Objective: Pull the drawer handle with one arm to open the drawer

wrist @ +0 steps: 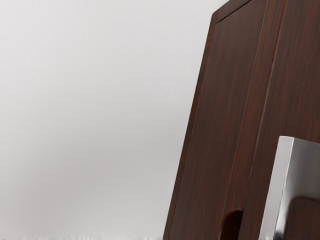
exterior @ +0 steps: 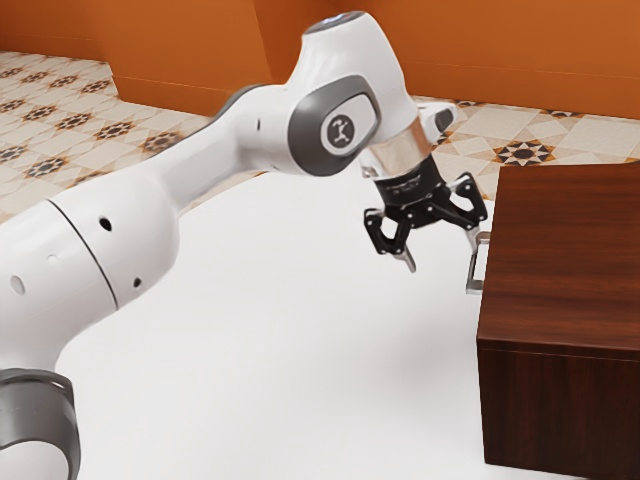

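White tabletop (exterior: 300, 330), orange walls, patterned tile floor. Dark wood-grain drawer cabinet (exterior: 560, 270) (wrist: 235, 125) sits at the exterior view's right. Its brushed-metal handle (exterior: 476, 262) (wrist: 290, 190) sticks out toward the exterior view's left, with the flat bar running parallel to the cabinet's top edge. Black gripper (exterior: 444, 250) is spread wide and holds nothing, one finger just beside the handle.

Dark brown boxy wooden cabinet (exterior: 565, 265) (wrist: 235, 100): fine grain, faint satin sheen. Silver metal bar handle (exterior: 476, 262) (wrist: 292, 190): polished, mirror-bright. Flat white table (exterior: 300, 350): smooth, matt. Black two-finger gripper (exterior: 441, 247): probably matt plastic. White arm shell (exterior: 150, 230): glossy.
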You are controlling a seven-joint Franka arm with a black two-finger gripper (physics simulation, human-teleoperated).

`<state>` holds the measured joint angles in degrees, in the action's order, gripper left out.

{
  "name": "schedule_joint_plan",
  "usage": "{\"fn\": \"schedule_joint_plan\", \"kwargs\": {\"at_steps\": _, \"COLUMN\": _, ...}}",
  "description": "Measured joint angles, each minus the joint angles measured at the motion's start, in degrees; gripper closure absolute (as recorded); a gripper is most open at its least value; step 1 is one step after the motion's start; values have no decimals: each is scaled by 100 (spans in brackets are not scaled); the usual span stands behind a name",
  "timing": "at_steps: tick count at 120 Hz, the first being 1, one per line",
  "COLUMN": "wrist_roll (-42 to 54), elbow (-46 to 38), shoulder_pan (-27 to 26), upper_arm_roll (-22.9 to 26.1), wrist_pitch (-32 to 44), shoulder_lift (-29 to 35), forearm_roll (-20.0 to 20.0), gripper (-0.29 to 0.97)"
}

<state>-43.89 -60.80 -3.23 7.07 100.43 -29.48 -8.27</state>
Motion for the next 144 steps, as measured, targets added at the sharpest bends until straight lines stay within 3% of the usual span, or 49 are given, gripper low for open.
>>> {"fn": "schedule_joint_plan", "kwargs": {"at_steps": 144, "wrist_roll": 503, "elbow": -364, "shoulder_pan": 375, "upper_arm_roll": -80, "wrist_pitch": -414, "shoulder_lift": 250, "forearm_roll": -236, "gripper": 12}}
